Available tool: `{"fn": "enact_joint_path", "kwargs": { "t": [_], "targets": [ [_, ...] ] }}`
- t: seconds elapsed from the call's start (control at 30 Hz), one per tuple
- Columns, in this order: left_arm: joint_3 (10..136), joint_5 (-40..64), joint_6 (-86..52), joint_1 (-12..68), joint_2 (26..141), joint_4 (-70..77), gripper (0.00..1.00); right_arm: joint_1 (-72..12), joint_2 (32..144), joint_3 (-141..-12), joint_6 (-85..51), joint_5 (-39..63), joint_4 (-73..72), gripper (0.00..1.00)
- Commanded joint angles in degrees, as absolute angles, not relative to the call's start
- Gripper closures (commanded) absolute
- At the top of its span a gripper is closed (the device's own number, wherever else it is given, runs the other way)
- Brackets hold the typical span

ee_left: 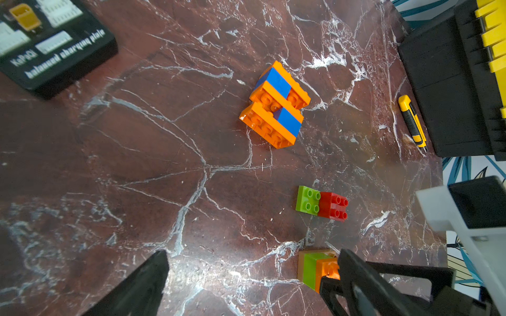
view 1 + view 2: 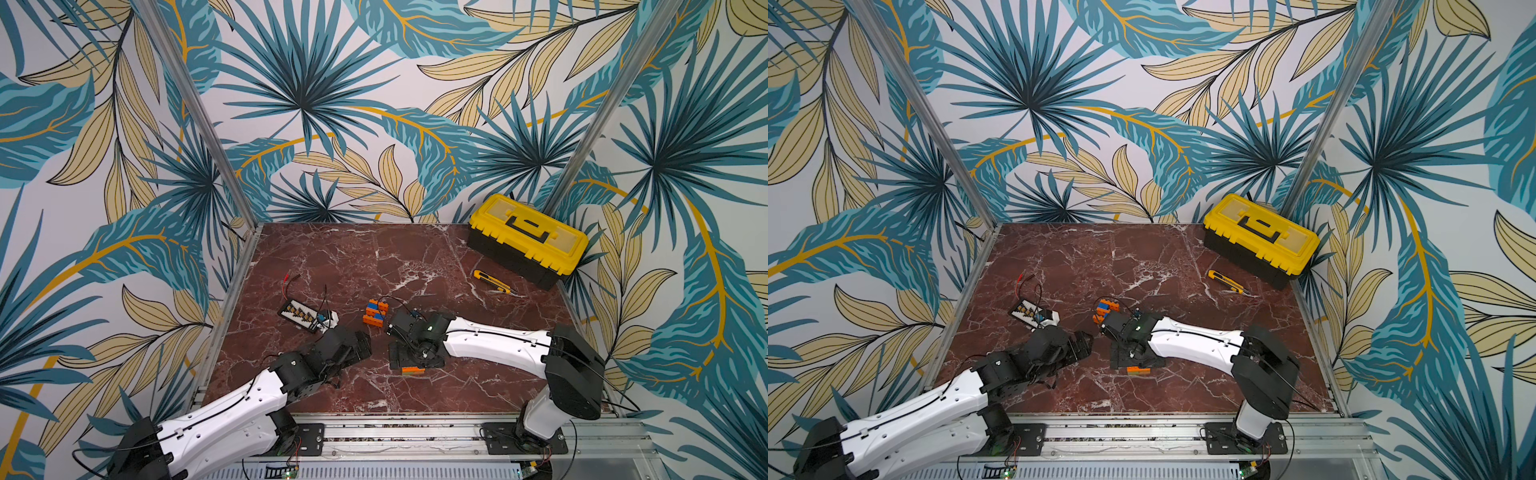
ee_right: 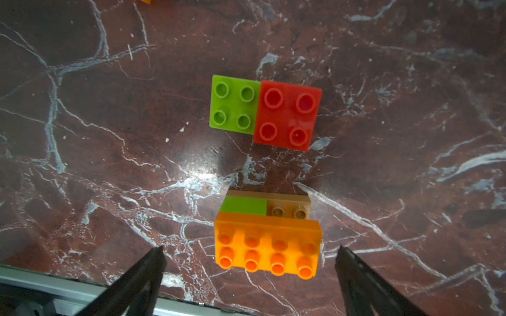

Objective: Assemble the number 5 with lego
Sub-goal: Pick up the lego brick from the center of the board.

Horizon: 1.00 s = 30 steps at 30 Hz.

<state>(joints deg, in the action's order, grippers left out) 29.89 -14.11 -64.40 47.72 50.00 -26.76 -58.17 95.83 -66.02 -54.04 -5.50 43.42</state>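
Near the front middle of the table [image 2: 415, 257], at about 5 o'clock from the orange-and-blue build [image 2: 375, 312], an orange brick [image 3: 267, 246] sits studs-up on a lower layer of green and tan pieces [image 3: 243, 205]. The right gripper [image 3: 250, 247] hangs directly over it. Its jaws are spread wide, one finger off each short end with bare marble showing on both sides, so nothing is held. The brick's long axis runs 3 to 9 o'clock on the table, straight across from finger to finger (closing here would catch it by its ends, not across its narrow width). A green square [image 3: 234, 105] and a red square [image 3: 287, 115], touching side by side, lie between this stack and the build. The left gripper [image 2: 363, 347] sits near, at about 10 o'clock from the stack, its jaws likewise released and empty. By my reading the right arm is plainly the nearer, and any grasp of the brick turns on that end-to-end alignment.
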Motion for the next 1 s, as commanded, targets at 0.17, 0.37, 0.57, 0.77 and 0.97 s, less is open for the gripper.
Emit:
{"fn": "enact_joint_path", "kwargs": {
  "t": [0.17,0.37,0.57,0.77,0.97],
  "targets": [
    [29.0,-15.0,-64.3,47.5,48.5,-25.9,0.00,-58.6,99.8,-65.8,-55.3,-5.6,43.1,0.01],
    [28.7,-15.0,-64.8,47.5,48.4,-26.3,0.00,-58.5,102.0,-65.1,-55.2,-6.9,44.5,0.04],
    [28.7,-15.1,-65.0,47.5,48.4,-26.4,0.00,-58.5,104.9,-64.6,-55.4,-5.0,43.3,0.12],
    [28.5,-15.1,-65.2,47.4,48.4,-26.5,0.00,-58.5,106.2,-63.4,-56.0,-5.0,42.9,0.16],
    [28.7,-15.1,-65.1,47.4,48.7,-26.5,0.00,-58.5,106.8,-61.6,-56.5,-5.1,40.9,0.20]
  ]
}}
